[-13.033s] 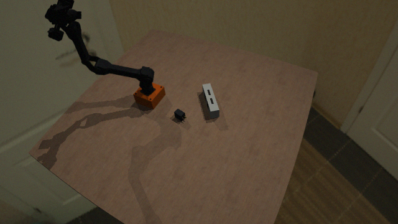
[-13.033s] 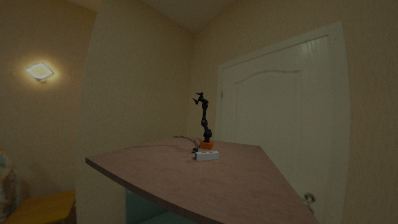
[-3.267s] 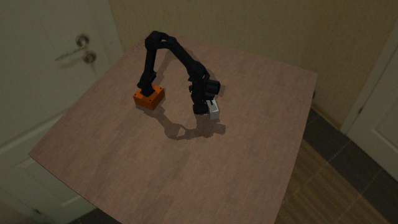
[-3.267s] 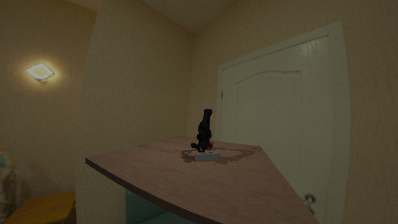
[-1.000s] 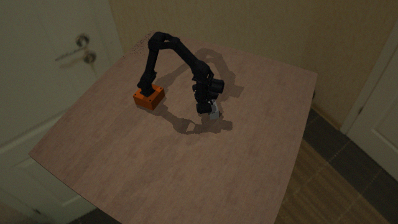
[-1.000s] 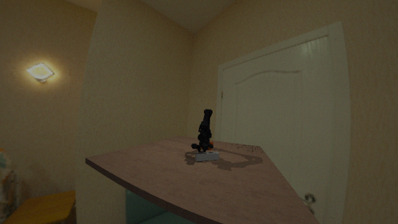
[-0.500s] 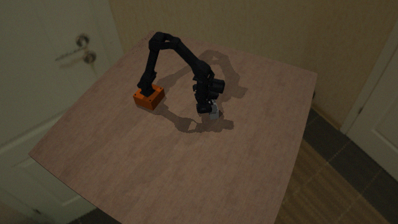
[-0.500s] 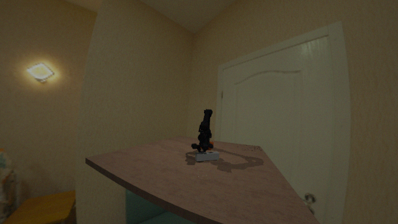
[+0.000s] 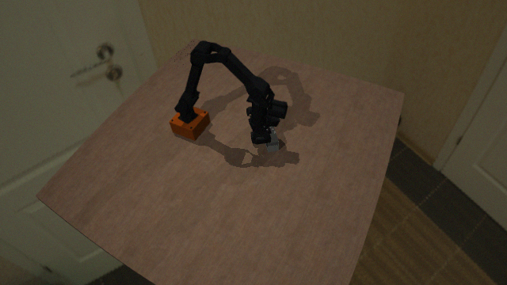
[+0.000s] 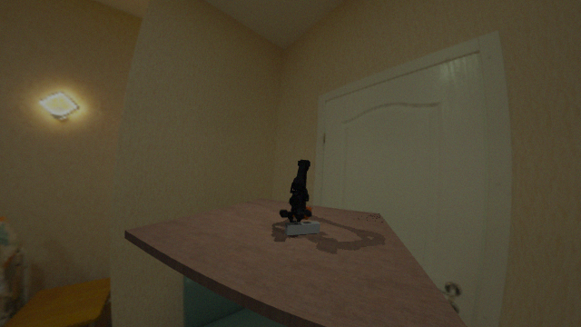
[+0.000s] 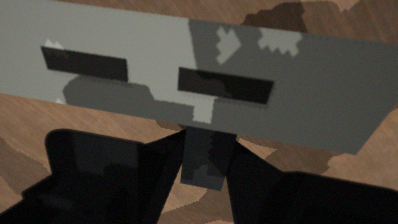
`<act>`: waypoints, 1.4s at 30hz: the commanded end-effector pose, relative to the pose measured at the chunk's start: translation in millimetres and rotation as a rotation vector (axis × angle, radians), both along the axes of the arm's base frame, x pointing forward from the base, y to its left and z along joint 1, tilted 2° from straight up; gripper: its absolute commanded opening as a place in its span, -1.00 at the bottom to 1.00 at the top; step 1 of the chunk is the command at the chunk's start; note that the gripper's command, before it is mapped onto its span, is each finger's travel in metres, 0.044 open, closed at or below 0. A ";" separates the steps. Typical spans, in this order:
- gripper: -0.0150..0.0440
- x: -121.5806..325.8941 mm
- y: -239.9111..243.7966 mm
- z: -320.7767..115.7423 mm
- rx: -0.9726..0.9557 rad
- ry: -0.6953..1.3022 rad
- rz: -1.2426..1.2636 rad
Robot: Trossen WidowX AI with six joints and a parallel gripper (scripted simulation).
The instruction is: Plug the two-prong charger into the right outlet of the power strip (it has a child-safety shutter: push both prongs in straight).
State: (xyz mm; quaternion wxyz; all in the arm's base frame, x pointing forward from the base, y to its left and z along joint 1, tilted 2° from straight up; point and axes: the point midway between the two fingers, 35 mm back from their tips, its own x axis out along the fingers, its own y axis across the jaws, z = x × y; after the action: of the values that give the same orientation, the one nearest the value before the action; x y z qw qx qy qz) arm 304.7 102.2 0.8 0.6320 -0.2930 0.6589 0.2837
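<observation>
Gripping the dark charger [image 11: 207, 157] between its fingertips, the black gripper [image 9: 260, 138] [image 10: 296, 220] [image 11: 207, 137] points down beside the pale gray power strip [image 9: 272, 147] [image 10: 302, 228] [image 11: 320, 107], which lies on the wooden table [image 9: 222, 214] [image 10: 254, 263] [image 11: 20, 117]. In the wrist view, the charger sits at the strip's long edge, nearer the right-hand dark slot [image 11: 225, 86] than the left-hand one [image 11: 85, 64]; its prongs are hidden.

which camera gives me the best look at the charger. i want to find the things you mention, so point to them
The wrist view: it shows the dark charger [image 11: 207, 160] between the gripper's fingers, beside the power strip [image 11: 320, 95] [image 9: 272, 147] [image 10: 302, 228]. In the top and exterior views, I can't make the charger out against the black arm.
</observation>
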 end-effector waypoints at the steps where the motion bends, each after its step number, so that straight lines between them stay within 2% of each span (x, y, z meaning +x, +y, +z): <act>1: -0.49 7.9 8.0 0.4 0.017 -0.022 0.001; 42: -0.49 7.3 7.4 -1.0 0.017 -0.022 0.001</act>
State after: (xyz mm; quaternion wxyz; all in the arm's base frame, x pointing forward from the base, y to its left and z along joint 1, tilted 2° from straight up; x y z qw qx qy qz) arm 306.9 104.8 0.1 0.6314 -0.2926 0.6600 0.2830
